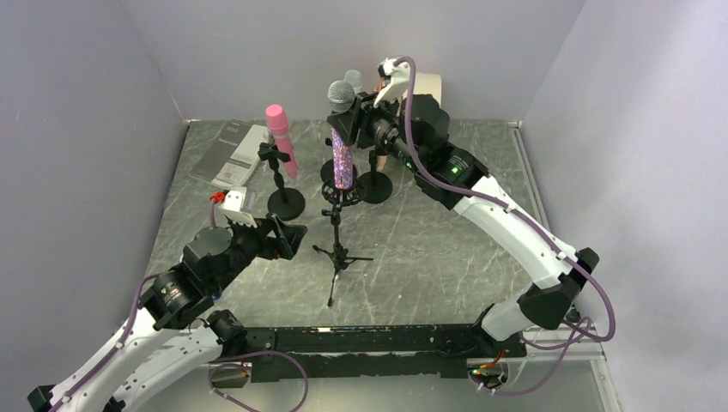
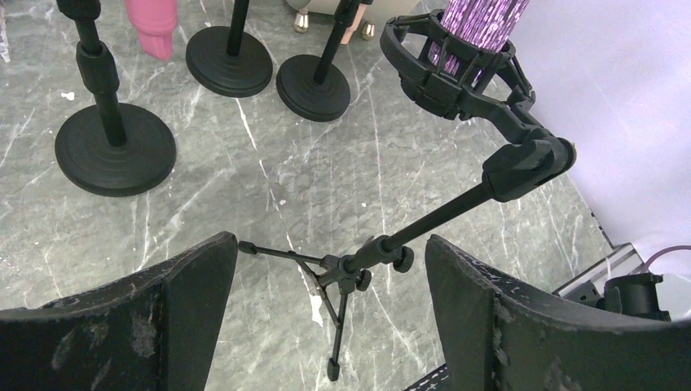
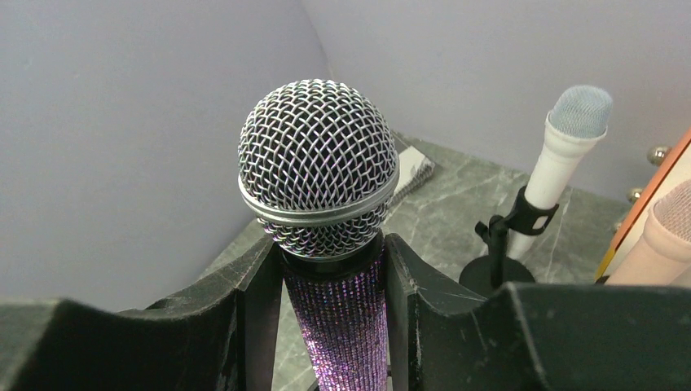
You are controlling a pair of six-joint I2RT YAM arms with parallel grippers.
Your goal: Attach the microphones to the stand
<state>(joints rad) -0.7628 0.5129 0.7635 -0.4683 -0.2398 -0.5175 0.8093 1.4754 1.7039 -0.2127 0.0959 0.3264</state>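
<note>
The left hand [image 1: 288, 234] is held well above the near part of the bench [image 1: 446, 232], its fingers spread wide and released, gripping nothing and pointed at the tripod stand [image 1: 339, 251] just beside it. The grey marble-patterned bench sits inside pale walls, both arms bolted at its near edge. The right arm reaches across to the back, where the right hand [image 1: 359, 116] is clenched around the purple glitter microphone [image 1: 343, 156] just under its silver mesh head. That microphone stands almost upright, and its lower body sits inside the ring-shaped cradle [image 2: 436, 69] at the top of the tripod stand's slanted pole. Three round-based stands are grouped behind the tripod. The left one [image 1: 286, 204] carries the pink microphone [image 1: 281, 137], tilted in its clip with its head up. The white microphone [image 3: 561, 159], with its pale-blue head, sits tilted in the clip of another stand [image 3: 497, 248] at the back. The peach microphone [image 3: 662, 236] shows at the right edge of the right wrist view, largely hidden by the arm from above, and whether it is clipped in cannot be told. A grey booklet [image 1: 232, 154] lies flat at the far left, with a small white item [image 1: 235, 202] near it.
</note>
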